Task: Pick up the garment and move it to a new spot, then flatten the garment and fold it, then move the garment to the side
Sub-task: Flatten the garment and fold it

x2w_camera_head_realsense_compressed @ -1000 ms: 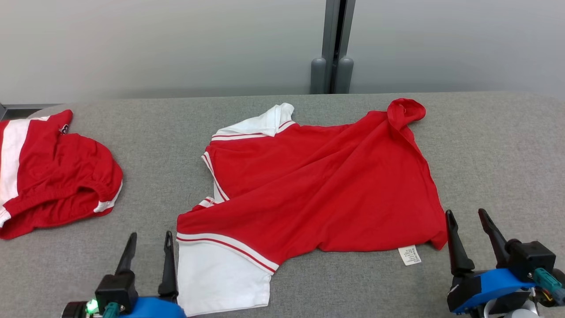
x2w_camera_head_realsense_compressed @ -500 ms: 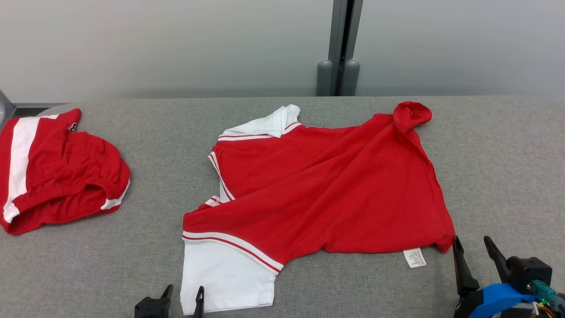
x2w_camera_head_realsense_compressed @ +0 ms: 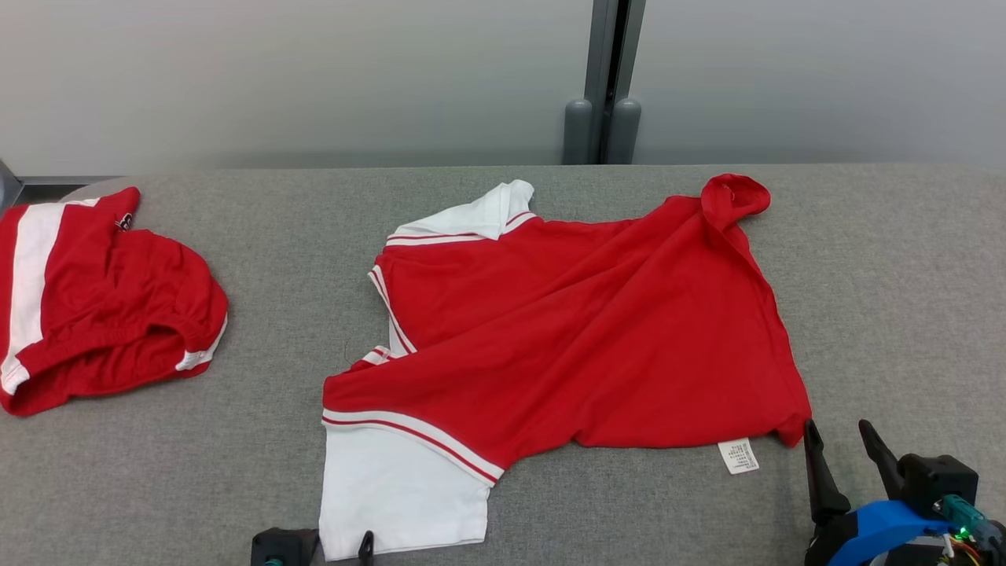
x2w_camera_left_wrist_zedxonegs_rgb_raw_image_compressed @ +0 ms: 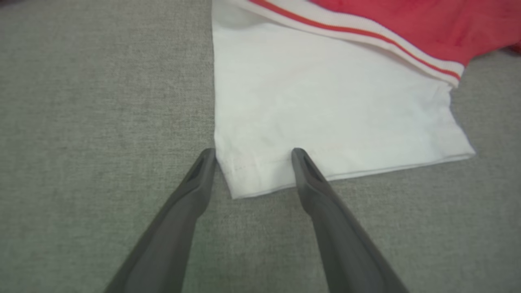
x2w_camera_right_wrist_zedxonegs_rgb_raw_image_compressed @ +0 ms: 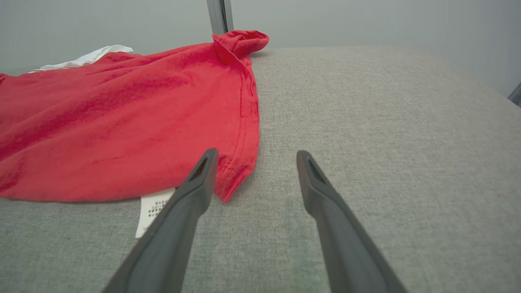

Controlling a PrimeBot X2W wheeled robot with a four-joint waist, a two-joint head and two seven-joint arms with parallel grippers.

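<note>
The garment [x2w_camera_head_realsense_compressed: 581,338], a red shirt with white sleeves and striped trim, lies spread and creased in the middle of the grey table [x2w_camera_head_realsense_compressed: 904,275]. My left gripper [x2w_camera_left_wrist_zedxonegs_rgb_raw_image_compressed: 252,152] is open, its fingers straddling the near corner of the white sleeve [x2w_camera_left_wrist_zedxonegs_rgb_raw_image_compressed: 325,101] at its hem; I cannot tell if they touch the cloth. In the head view this gripper [x2w_camera_head_realsense_compressed: 338,549] is at the bottom edge. My right gripper [x2w_camera_head_realsense_compressed: 836,428] is open just beside the red hem corner [x2w_camera_right_wrist_zedxonegs_rgb_raw_image_compressed: 228,191] and the white label [x2w_camera_right_wrist_zedxonegs_rgb_raw_image_compressed: 152,211], holding nothing.
A second red-and-white garment [x2w_camera_head_realsense_compressed: 102,306] lies bunched at the table's left end. A grey wall with a vertical post [x2w_camera_head_realsense_compressed: 605,79] stands behind the far edge. Bare grey table extends right of the shirt [x2w_camera_right_wrist_zedxonegs_rgb_raw_image_compressed: 386,122].
My left gripper has moved right and down the head view to the white sleeve's corner. The right gripper has dropped lower in that view. The camera shifted slightly; the garment lies as before.
</note>
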